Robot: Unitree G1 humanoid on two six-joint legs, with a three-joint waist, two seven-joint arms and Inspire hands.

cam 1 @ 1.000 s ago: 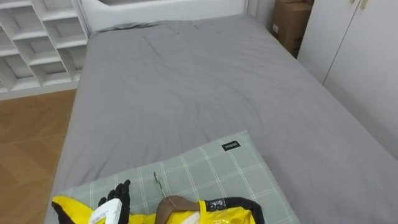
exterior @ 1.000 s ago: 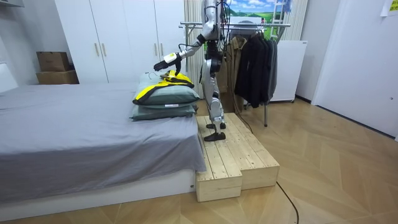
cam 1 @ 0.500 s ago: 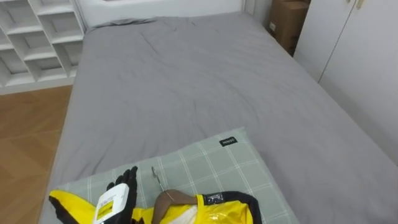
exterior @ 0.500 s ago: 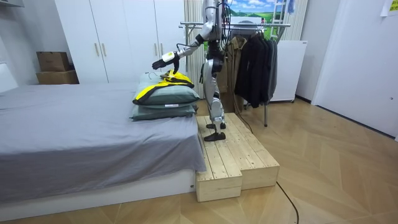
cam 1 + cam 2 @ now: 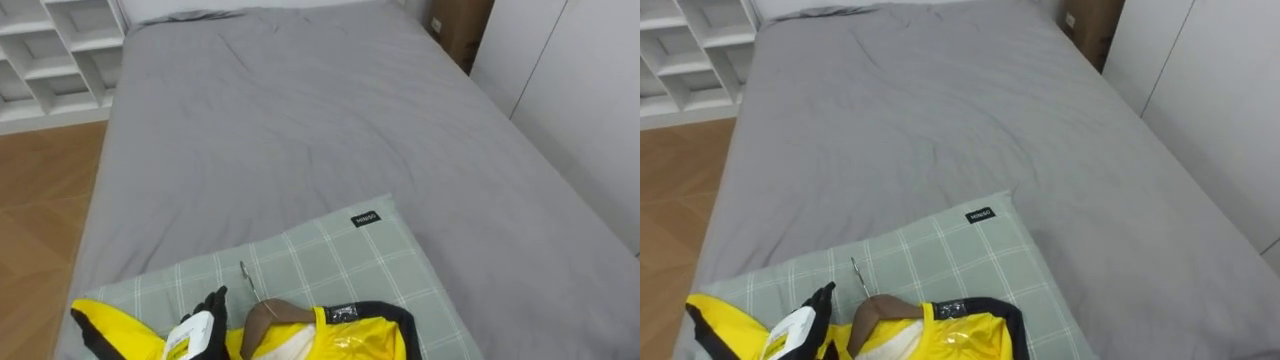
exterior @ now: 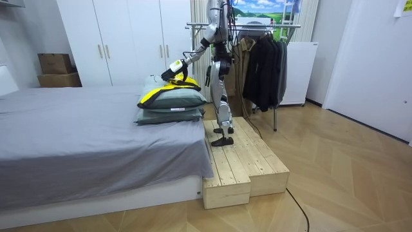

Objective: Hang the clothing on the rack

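Jacket (image 5: 355, 338), glossy yellow; checked pillow (image 5: 330, 262)

A home bedroom: grey bed (image 6: 77, 142), white wardrobes (image 6: 122, 38), loaded clothes rack (image 6: 264, 58).

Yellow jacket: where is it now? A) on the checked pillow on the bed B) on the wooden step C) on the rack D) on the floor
A: the yellow jacket, on its hanger, lies on the checked pillow on the grey bed, with the open left hand beside the hanger.
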